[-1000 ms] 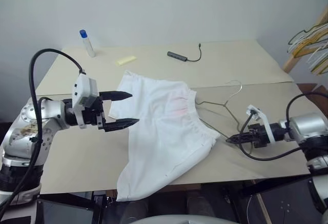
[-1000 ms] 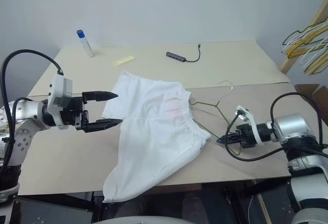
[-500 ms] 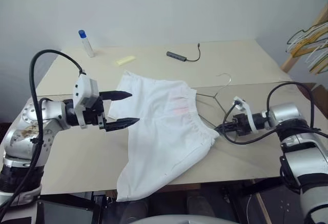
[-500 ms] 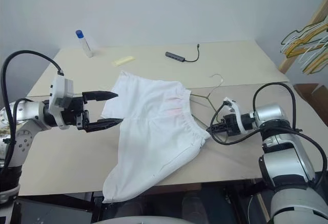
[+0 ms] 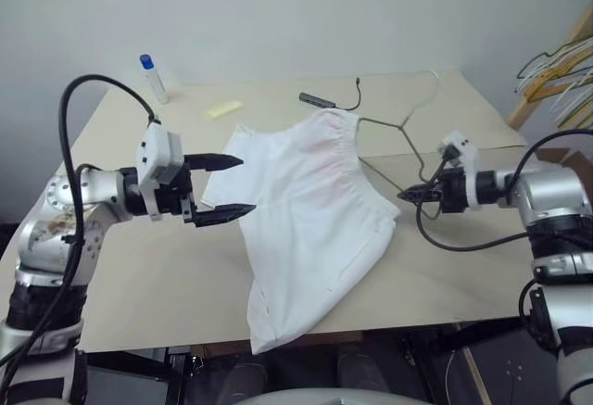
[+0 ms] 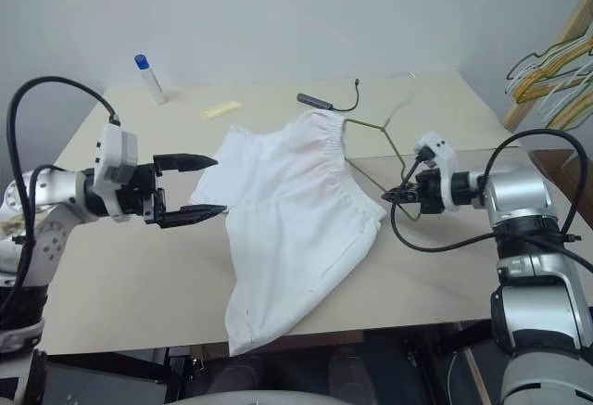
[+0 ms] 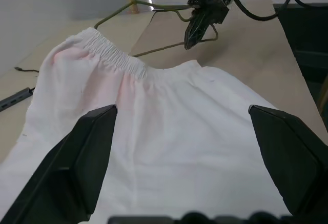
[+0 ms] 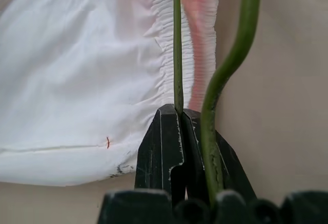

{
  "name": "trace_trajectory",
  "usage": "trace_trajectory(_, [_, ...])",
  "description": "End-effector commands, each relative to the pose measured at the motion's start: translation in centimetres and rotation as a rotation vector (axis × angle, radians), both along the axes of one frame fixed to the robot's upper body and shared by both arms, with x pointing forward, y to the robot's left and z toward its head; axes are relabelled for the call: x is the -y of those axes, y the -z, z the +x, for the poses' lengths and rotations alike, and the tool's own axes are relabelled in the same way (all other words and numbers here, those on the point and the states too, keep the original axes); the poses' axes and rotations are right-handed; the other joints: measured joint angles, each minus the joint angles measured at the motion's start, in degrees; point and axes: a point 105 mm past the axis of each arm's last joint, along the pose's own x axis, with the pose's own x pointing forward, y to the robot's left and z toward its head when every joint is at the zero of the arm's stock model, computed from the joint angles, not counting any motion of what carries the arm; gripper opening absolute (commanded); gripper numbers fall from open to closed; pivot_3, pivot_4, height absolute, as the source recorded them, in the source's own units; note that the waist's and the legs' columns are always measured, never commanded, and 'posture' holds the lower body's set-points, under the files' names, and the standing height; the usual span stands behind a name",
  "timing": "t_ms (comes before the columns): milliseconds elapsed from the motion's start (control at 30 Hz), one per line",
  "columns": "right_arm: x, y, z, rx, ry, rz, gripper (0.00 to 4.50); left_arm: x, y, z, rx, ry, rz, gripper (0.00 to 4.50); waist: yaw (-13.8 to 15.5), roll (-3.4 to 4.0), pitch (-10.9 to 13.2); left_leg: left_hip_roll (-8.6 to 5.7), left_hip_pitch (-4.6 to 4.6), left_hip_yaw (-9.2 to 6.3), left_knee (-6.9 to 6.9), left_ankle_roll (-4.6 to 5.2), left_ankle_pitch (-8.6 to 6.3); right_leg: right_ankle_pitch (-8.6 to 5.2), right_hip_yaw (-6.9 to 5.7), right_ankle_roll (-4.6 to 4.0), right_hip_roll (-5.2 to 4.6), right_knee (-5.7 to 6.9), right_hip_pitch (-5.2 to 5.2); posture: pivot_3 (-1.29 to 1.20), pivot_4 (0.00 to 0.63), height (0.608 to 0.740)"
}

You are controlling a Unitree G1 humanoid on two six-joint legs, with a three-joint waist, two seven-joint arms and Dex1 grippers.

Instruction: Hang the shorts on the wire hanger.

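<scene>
Left eye view: the shorts [image 5: 310,210] are lying on the beige table [image 5: 139,275], waistband raised toward 12 o'clock, one leg hanging over the near edge at 6 o'clock. The left gripper [image 5: 227,184] is sitting at 9 o'clock of the shorts, jaws spread wide, holding nothing, fingertips just beside the fabric edge. The right gripper [image 5: 408,196] is sitting at 3 o'clock of the shorts, jaws pinched tight on the wire hanger [image 5: 400,127]; the hanger's hook is pointing up toward 12 o'clock and one arm of it is running into the waistband. A bottle with a blue cap [image 5: 155,78], a yellow slip [image 5: 225,108] and a dark adapter with cable [image 5: 320,100] are lying at the far side of the table. A bunch of pale hangers [image 5: 556,76] is hanging at 2 o'clock.

Right eye view: same layout, nothing more to add.

Left wrist view: two black fingers [image 7: 72,167] are standing far apart with the white fabric between and below them, not gripped. Pink-tinted waistband is showing at 11 o'clock; the right gripper is clamping the wire at 12 o'clock.

Right wrist view: fingers [image 8: 164,147] are closed on one thin strand of the green-grey wire; a second strand is passing just beside them. Waistband is lying behind the wire.
</scene>
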Motion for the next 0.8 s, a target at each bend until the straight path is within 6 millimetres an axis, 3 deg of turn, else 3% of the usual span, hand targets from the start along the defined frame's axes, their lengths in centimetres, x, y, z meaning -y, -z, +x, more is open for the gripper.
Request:
trace_trajectory(33, [-2.5,-4.3,-0.8,0.322,-0.157,-0.184,0.0,-0.4,-2.0,1.5,0.11,0.005,0.028,4.46,-0.35,0.0,0.0,0.0,-0.08,-0.01,0.03,0.0,0.0,0.0,-0.01,0.01,-0.02,0.01,-0.04,-0.14,0.0,0.74])
trace_trajectory(133, [-4.7,-5.8,-2.2,0.397,-0.242,-0.183,0.0,-1.0,-3.9,2.8,0.195,0.017,0.071,4.46,-1.3,-0.01,0.0,-0.01,-0.19,-0.04,0.09,-0.03,0.02,0.0,-0.06,0.01,-0.02,0.0,-0.09,-0.19,0.0,0.74])
trace_trajectory(333, [-7.0,-6.0,-3.8,0.424,-0.355,-0.247,0.0,-0.7,-7.1,4.3,0.3,0.139,0.172,4.46,-3.84,-0.01,0.0,0.0,-0.21,-0.1,0.07,-0.01,0.01,0.03,-0.13,0.06,-0.03,-0.23,0.01,-0.21,0.0,0.74])
trace_trajectory(500, [-7.9,-6.0,-3.9,0.425,-0.407,-0.271,0.0,-0.1,-4.7,6.4,0.323,0.206,0.425,4.46,-5.76,-0.01,0.0,-0.03,-0.24,-0.16,0.07,0.0,0.02,0.05,-0.16,0.11,-0.09,-0.28,0.05,-0.21,0.0,0.74])
trace_trajectory(667, [-8.2,-6.0,-3.9,0.41,-0.43,-0.282,0.0,-0.1,-1.7,6.7,0.276,0.316,0.616,4.46,-7.88,0.0,0.0,0.02,-0.31,-0.23,0.05,0.01,0.01,0.05,-0.17,0.12,-0.08,-0.26,-0.01,-0.22,0.0,0.74])
trace_trajectory(800, [-8.6,-6.1,-4.1,0.401,-0.444,-0.274,0.0,0.9,-0.7,7.8,0.303,0.293,0.623,3.53,-8.71,-0.01,0.0,-0.01,-0.45,-0.28,0.08,0.02,0.01,0.05,-0.18,0.15,-0.13,-0.25,-0.09,-0.22,0.0,0.74])
